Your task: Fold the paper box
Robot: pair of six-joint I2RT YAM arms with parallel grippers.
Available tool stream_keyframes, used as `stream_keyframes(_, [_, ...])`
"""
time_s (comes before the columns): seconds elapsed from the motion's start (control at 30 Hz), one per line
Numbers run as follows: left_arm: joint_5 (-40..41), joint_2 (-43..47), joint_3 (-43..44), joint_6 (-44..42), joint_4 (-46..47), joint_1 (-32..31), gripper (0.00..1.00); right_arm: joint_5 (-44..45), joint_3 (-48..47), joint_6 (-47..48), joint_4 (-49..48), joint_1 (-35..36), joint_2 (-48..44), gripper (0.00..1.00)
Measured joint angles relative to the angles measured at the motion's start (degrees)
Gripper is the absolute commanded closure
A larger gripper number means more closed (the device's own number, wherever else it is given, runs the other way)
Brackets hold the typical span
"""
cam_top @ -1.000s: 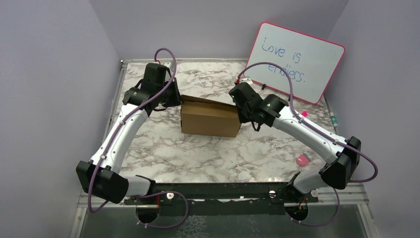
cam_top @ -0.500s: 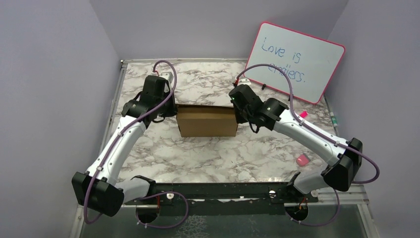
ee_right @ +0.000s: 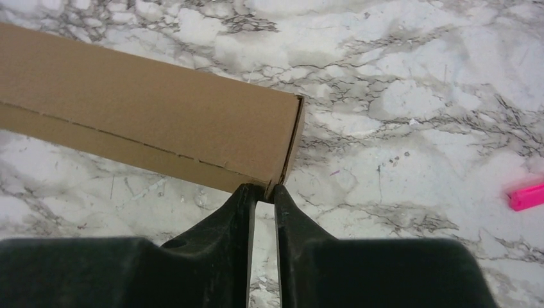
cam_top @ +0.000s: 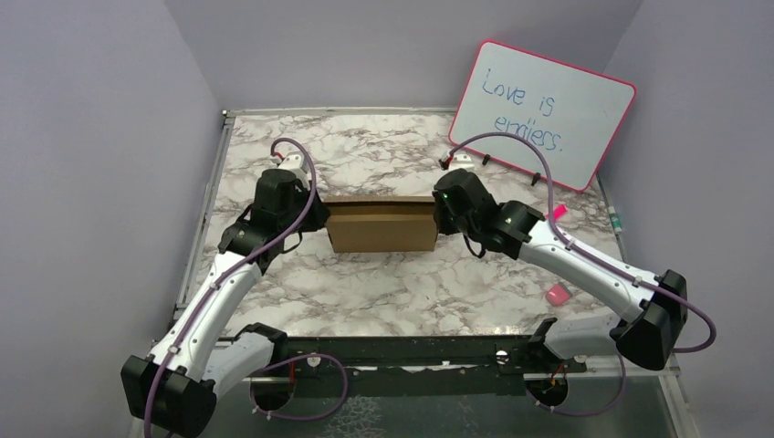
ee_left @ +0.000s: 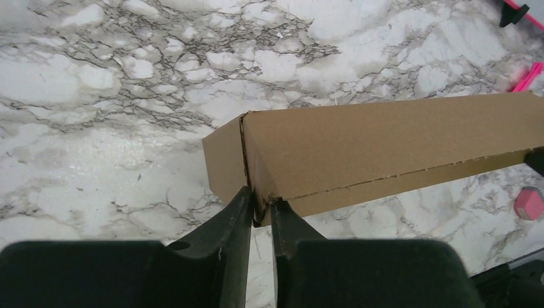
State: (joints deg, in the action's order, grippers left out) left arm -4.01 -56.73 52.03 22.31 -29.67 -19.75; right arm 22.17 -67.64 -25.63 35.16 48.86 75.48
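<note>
Left to right. The left gripper [ee_left: 260,205] has its black fingers [ee_left: 238,212] nearly together, clamped on the near top corner at the left end of the plain brown cardboard paper box [cam_top: 379,228]. That's a tiny bite, basically just the seam edge.

The paper box sits mid-table on the white-and-grey marble table [cam_top: 365,292], a long closed-looking shape held between both arms, w/ a perforated line running along its near side in both wrist views.

Over on the right end, the right gripper [ee_right: 264,191] has its fingers close together w/ a slim gap, tips right at the near corner. Can't tell if any cardboard is actually between them or if it's just touching.

What could go wrong imo:
- The left corner pinch slips or tears the seam if either arm pulls, bc there's so little material in the grip.
- If the right side isn't really gripping, any push from the left just slides or pivots the whole box across the smooth marble instead of creasing it.
- Uneven squeeze from both ends could buckle the long panel or pop that perforated line open.
- A skid to the right could send it towards the small pink block [cam_top: 556,294], tho it's well apart atm.
</note>
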Motion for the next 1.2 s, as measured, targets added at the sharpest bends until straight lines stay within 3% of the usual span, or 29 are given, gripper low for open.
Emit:
stream_keyframes(0.23, [0.2, 5.14, -1.07, 2.95, -0.2, -0.63, 0.36, -3.04, 5.53, -0.57, -4.28, 0.7, -6.23, 0.43])
stream_keyframes(0.33, [0.42, 8.98, -1.07, 4.72, -0.28, -0.63, 0.29, -3.19, 5.49, -0.61, -4.33, 0.7, -8.61, 0.32])
stream_keyframes(0.47, [0.98, 13.27, -1.07, 7.72, -0.2, -0.63, 0.2, -3.74, 5.14, -0.98, -4.26, 0.15, -11.06, 0.27])
stream_keyframes(0.67, [1.88, 12.9, -1.05, 11.82, 0.28, 0.31, 0.18, -10.45, 5.14, -3.3, -6.16, -6.71, -12.48, 0.22])
stream_keyframes(0.77, [0.68, 10.23, -1.05, 14.14, 1.7, 3.89, 0.18, -16.5, 5.4, -5.29, -8.72, -12.04, -12.48, 0.21])
stream_keyframes(0.97, [-4.61, 5.44, -1.05, 17.38, 5.16, 11.63, 0.23, -25.27, 7.96, -10.25, -14.62, -19.45, -12.33, 0.24])
stream_keyframes(1.2, [-10.6, 1.09, -2.19, 19.47, 10.58, 12.44, 0.3, -31.82, 11.72, -14.73, -20.02, -22.21, -9.6, 0.33])
